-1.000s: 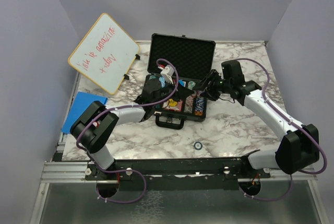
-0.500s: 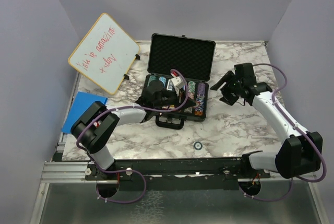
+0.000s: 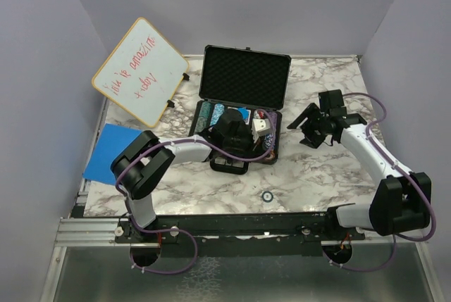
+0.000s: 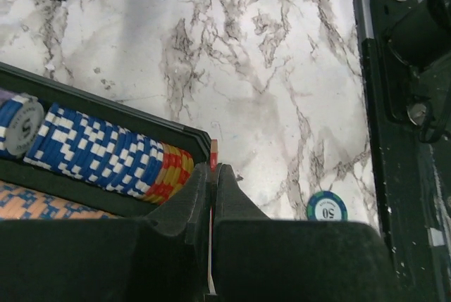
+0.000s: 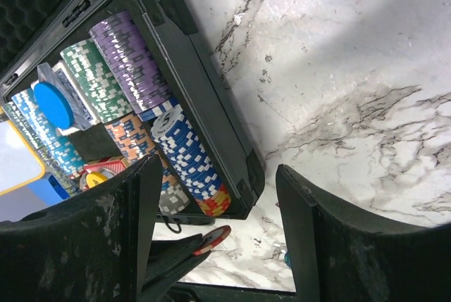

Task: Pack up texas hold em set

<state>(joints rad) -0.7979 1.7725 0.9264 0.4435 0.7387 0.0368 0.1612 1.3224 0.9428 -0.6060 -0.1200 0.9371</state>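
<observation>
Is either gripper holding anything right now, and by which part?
The left gripper pinches a red-and-white round poker chip by its flat faces between shut fingertips, its edge poking out. The right gripper is open and holds nothing.

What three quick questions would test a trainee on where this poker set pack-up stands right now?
1. True or false: the right fingers are shut on a chip.
2. The left fingers pinch: A) a card deck, B) a red chip, C) a blue disc.
3. What number is printed on the loose chip lying on the table?
Key: 1 false, they stand open and empty; 2 B; 3 50.
</observation>
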